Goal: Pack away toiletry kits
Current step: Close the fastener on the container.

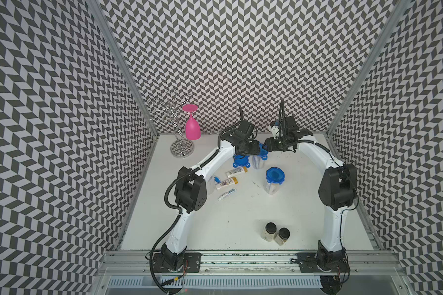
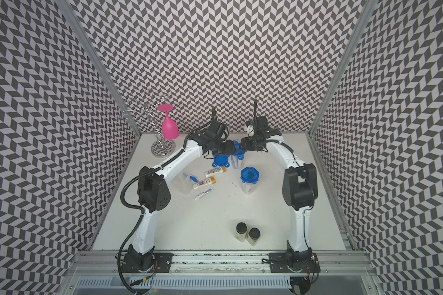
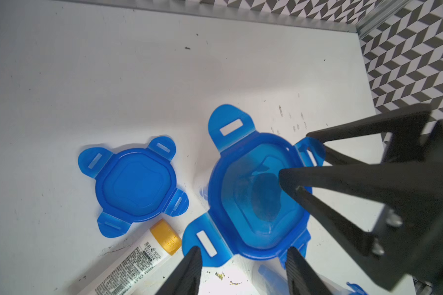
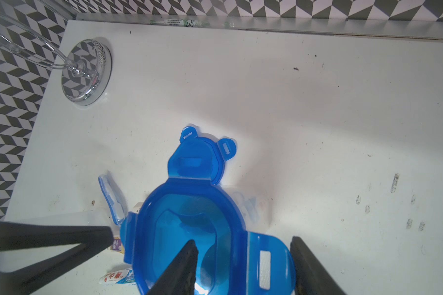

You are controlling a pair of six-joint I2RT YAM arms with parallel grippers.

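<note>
White table [image 4: 266, 102]: lidded tub [image 4: 184, 217] beneath right gripper [image 4: 243, 241]

Seated lid [image 3: 243, 204] and loose lid [image 3: 136, 185]: translucent blue. Tub [image 1: 258, 163] clear. Bottle [image 3: 136, 265] white, dense black print, gold cap. Toothpaste tube [image 4: 118, 277] white-blue with red characters. Toothbrush [image 4: 111, 196] blue and white. Table [image 3: 113, 76] white, flecked dark. Walls [image 1: 241, 51] grey-white chevron, which the chrome rack base [image 4: 86, 71] mirrors. Wine glass [image 1: 192, 126] pink. Jars [image 1: 269, 231] black-capped, beige inside. My left gripper [image 3: 243, 249]: black fingers [image 3: 187, 274].

loose lid [image 3: 136, 184] glossy translucent blue plastic, table [image 3: 113, 76] matt white, scuffed, rack base [image 4: 86, 71] mirror-polished metal
</note>
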